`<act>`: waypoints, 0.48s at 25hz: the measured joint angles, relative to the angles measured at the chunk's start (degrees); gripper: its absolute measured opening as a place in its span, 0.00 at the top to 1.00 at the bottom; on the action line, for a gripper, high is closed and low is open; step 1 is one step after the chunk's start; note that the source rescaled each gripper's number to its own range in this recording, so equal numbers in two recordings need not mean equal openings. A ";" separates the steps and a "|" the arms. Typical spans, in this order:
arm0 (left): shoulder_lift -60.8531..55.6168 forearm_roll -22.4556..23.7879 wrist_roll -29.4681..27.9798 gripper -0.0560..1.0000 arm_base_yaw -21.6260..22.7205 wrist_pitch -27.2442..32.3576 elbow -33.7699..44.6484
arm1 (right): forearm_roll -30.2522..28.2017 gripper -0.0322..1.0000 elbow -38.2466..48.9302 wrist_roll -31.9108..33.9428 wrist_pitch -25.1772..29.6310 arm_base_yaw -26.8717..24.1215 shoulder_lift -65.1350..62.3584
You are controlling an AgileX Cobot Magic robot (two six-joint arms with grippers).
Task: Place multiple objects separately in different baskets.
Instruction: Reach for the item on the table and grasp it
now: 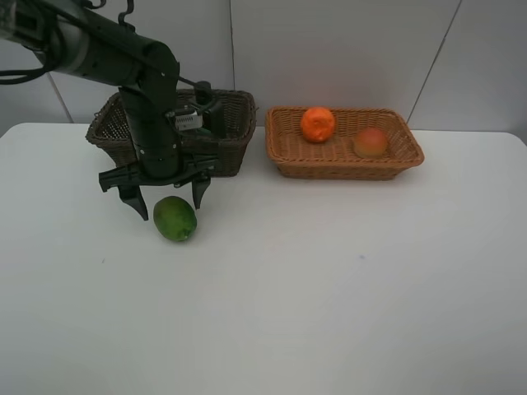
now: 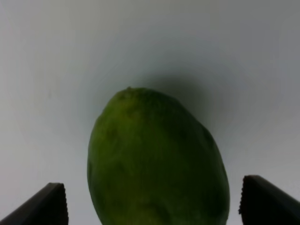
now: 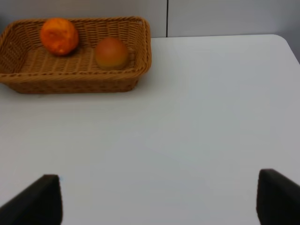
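you have a white desk (image 1: 329,313) carrying everything. the left arm (image 1: 123,66) reaches in from the far left corner and bends down in front of the dark brown basket (image 1: 235,136), which sits at the back left of the desk; you cannot tell what lies inside it, since the arm covers much of it. just beside it, to the right, stands the light orange-tan basket (image 1: 346,164), holding the orange (image 1: 318,124) toward its left end and the red-orange fruit (image 1: 371,143) toward its right end, the two apart. the left gripper (image 1: 169,200) hangs just above the green fruit (image 1: 174,218), which lies on the desk in front of the dark basket; its fingers (image 2: 49,206) are spread wide, one on each side of the fruit, holding nothing. the right gripper (image 3: 159,199) is over bare desk, its fingers (image 3: 276,197) also wide apart and empty.
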 joint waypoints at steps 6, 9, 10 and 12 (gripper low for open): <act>0.85 0.00 0.29 0.05 0.00 -0.83 0.00 | 0.00 0.14 0.00 0.00 0.00 0.00 0.00; 1.52 0.00 0.29 0.05 0.00 -1.67 0.00 | 0.00 0.14 0.00 0.00 0.00 0.00 0.00; 1.72 0.00 0.34 0.05 0.00 -1.78 0.00 | 0.00 0.14 0.00 0.00 0.00 0.00 0.00; 2.36 0.00 0.34 0.05 0.00 -2.15 0.00 | 0.00 0.14 0.00 0.00 0.00 0.00 0.00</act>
